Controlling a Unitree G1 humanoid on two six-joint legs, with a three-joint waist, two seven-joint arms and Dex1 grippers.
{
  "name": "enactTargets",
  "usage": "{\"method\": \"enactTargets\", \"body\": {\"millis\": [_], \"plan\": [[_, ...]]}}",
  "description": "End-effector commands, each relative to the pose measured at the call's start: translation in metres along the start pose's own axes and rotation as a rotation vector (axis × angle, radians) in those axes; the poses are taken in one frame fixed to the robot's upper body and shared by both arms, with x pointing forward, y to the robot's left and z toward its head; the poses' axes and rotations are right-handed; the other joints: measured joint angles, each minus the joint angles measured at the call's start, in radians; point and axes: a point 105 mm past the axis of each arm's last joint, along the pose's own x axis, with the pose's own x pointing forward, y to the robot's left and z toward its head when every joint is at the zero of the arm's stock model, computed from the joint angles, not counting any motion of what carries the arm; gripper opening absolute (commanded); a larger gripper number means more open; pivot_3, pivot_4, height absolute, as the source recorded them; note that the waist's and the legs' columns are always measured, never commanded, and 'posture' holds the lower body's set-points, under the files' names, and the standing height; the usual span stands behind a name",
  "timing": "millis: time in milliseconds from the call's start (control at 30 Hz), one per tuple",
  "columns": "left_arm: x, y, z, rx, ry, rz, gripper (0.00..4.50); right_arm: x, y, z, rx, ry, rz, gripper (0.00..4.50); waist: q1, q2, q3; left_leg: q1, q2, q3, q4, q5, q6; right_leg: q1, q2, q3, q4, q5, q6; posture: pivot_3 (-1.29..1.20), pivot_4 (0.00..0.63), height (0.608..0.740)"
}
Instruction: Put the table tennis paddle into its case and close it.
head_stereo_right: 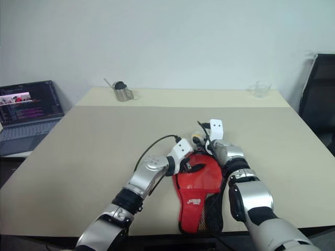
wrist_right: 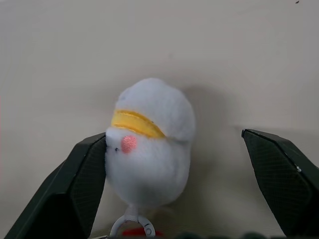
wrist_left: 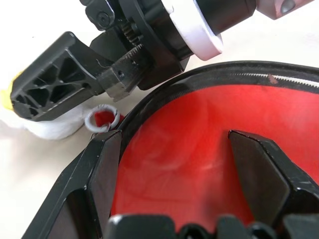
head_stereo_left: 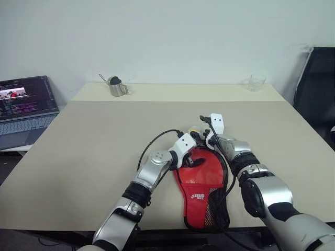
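The case [head_stereo_left: 203, 191] is lying flat on the table [head_stereo_left: 84, 151], at its near edge, red panel up, with the round end pointing away from the robot and the narrow end with the white logo and black mesh toward it. Its zip edge is running around the round end, as the left wrist view is showing. No paddle is showing as a separate thing; whether it is sitting inside the case cannot be told.

The left claw [wrist_left: 177, 179] is hovering over the round end of the case, its fingers [wrist_left: 261, 174] standing apart with the red fabric showing between them and nothing clamped. The right claw [wrist_right: 174, 194] is reaching in just beyond the round end of the case, its fingers [wrist_right: 75, 184] also wide apart. The charm [wrist_right: 149, 144], a white fluffy ball with a yellow band and a pink dot, is sitting between those fingers, hanging on a small ring at the case's far edge; one finger is lying right against its side, the other is well clear.

Far from the case, a metal cup [head_stereo_left: 118, 87] and a clear glass [head_stereo_left: 256, 82] are standing at the table's back edge. A laptop [head_stereo_left: 25, 107] is sitting open off the table's left side, and a black chair [head_stereo_left: 316, 94] is standing off the right.
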Motion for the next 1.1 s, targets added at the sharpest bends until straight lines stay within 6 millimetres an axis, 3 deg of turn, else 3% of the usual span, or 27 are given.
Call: {"method": "enactTargets", "body": {"millis": [33,300,400,467,1100], "plan": [[-0.006,0.001,-0.024,-0.032,0.087,0.027,3.73,0.001,0.006,0.017,-0.011,-0.058,-0.001,3.95,0.0,0.0,0.0,0.0,0.0,0.0,0.0,0.0,0.0,0.0,0.0,0.0,0.0,0.0,0.0,0.0,0.15,0.74],[-0.005,-0.001,-0.024,-0.034,0.099,0.035,3.73,0.002,0.004,0.015,-0.009,-0.065,-0.024,1.25,0.001,0.0,0.0,0.002,-0.001,0.0,0.001,0.001,0.0,0.0,0.0,0.001,0.005,0.0,0.0,0.0,0.15,0.74],[-0.003,-0.003,-0.024,-0.031,0.103,0.028,3.73,0.001,0.0,0.019,-0.004,-0.084,-0.04,0.41,0.001,0.0,0.0,0.003,-0.001,0.0,0.001,0.001,0.001,0.0,0.0,0.001,0.006,0.0,0.0,0.0,0.15,0.74],[-0.001,-0.005,-0.024,-0.027,0.108,0.011,3.73,-0.002,-0.007,0.025,0.004,-0.109,-0.065,0.11,0.001,0.0,0.0,0.003,-0.001,0.0,0.001,0.002,0.001,0.0,0.0,0.001,0.007,0.0,0.0,0.0,0.15,0.74],[0.013,-0.023,-0.028,-0.007,0.145,-0.083,3.73,-0.024,-0.064,0.035,-0.049,-0.148,-0.201,0.04,0.025,0.0,0.0,0.002,-0.003,0.0,0.0,0.002,0.001,0.002,-0.002,-0.001,0.004,-0.002,0.003,0.0,0.15,0.74]]}}
